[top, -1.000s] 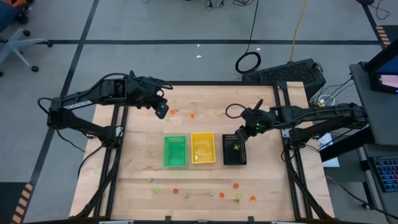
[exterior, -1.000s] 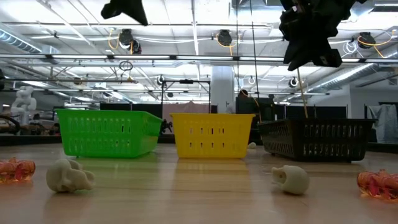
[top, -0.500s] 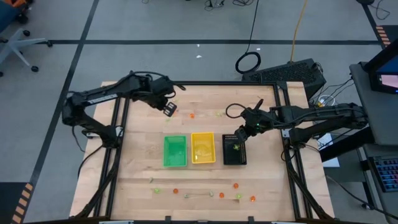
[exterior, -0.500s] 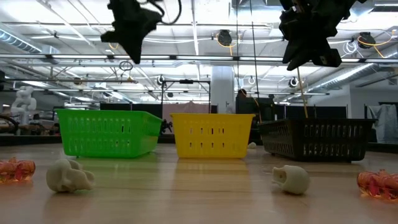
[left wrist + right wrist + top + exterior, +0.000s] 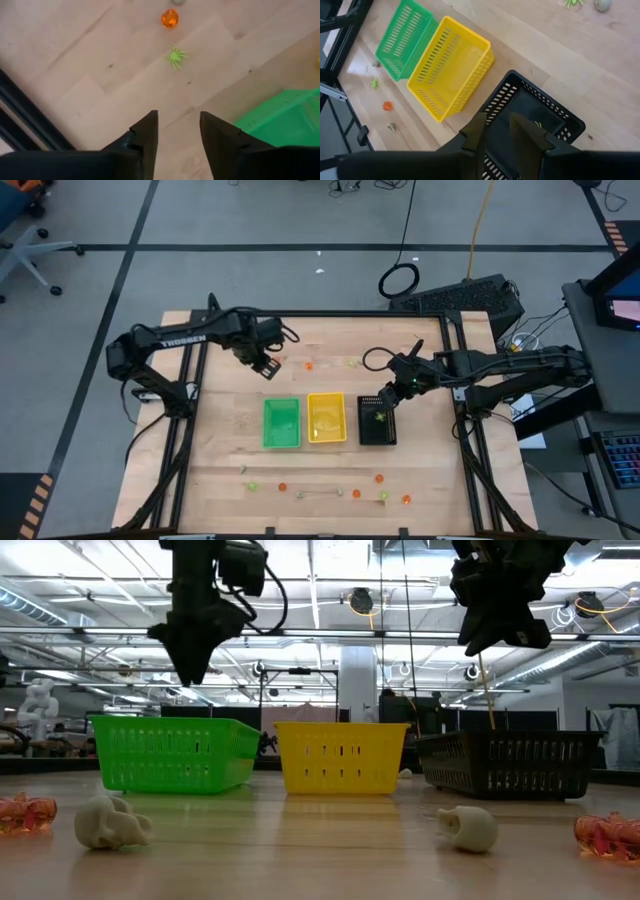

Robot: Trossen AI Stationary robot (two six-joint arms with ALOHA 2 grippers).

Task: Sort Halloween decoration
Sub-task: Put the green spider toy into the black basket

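Tiny orange, yellow-green and whitish Halloween trinkets lie scattered on the wooden table. An orange one (image 5: 169, 19) and a yellow-green spider (image 5: 175, 56) lie near the far edge, just ahead of my left gripper (image 5: 175, 132). That gripper (image 5: 268, 366) points straight down above bare wood beside the green tray's (image 5: 281, 423) far left corner, open and empty. My right gripper (image 5: 496, 131) hangs slanting over the black tray (image 5: 377, 420), its fingers a little apart with nothing between them. A small yellow-green piece (image 5: 537, 124) lies in the black tray.
A yellow tray (image 5: 326, 417) stands between the green and black ones. More trinkets lie along the near edge: two whitish skulls (image 5: 110, 822) (image 5: 467, 827) and orange pieces (image 5: 608, 835). Black frame rails (image 5: 190, 395) run down both table sides.
My left gripper has come down toward the table near the far edge and tipped over until it points straight down, drifting slightly toward the green tray. The right arm has kept still.
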